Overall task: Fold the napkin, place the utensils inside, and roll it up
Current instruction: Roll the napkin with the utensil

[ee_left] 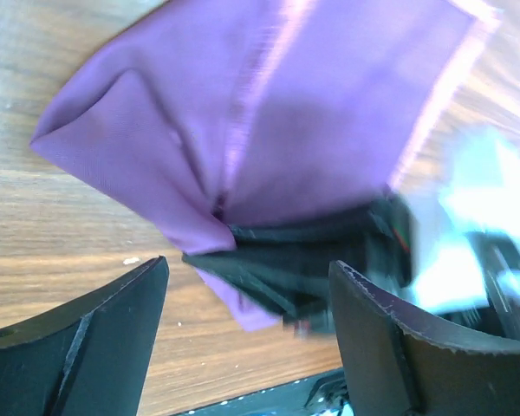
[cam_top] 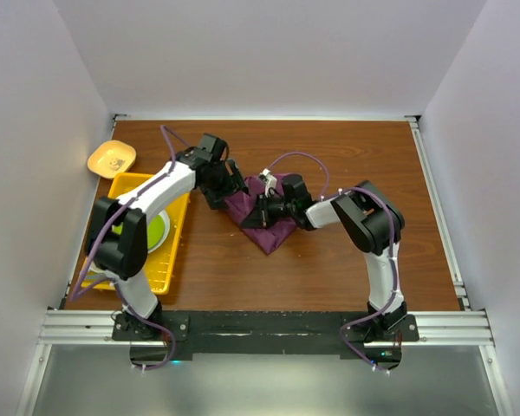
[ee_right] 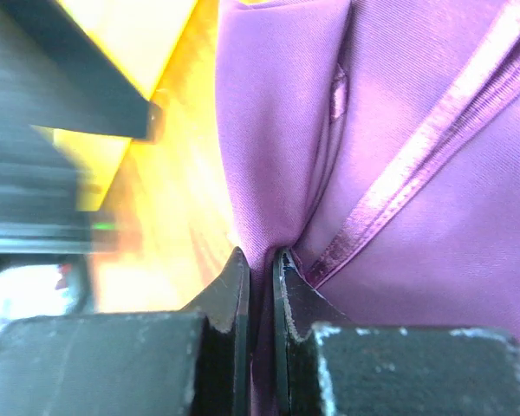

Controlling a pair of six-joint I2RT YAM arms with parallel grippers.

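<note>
Where the right tool [ee_right: 260,260] meets the cloth, its two fingers are pressed together on a raised pleat of the napkin [cam_top: 265,234], pinching the fabric just beside a shiny hem that runs off diagonally in the right wrist view. The left tool [ee_left: 247,270] stands spread wide with nothing between its fingers, hovering just off the napkin's left side; whether it touches the cloth I cannot tell. The napkin lies at about the middle of the desk [cam_top: 329,269], between the two tools, doubled over on itself into a rough wedge with layered edges and a loose, puffed fold, not a flat crisp one. Judging from that, the folding step looks under way and unfinished. No utensils can be made out on or in the cloth, so placing them and rolling appear to be left to do. The wedge narrows to a corner that points toward the near edge of the desk, and its long axis seems to run from far to near with a slight slant, though the arms hide its far part. Well to the left sit a yellow tray [cam_top: 180,232] holding a green plate [cam_top: 159,230] and, beyond it, a small orange dish [cam_top: 111,158].
</note>
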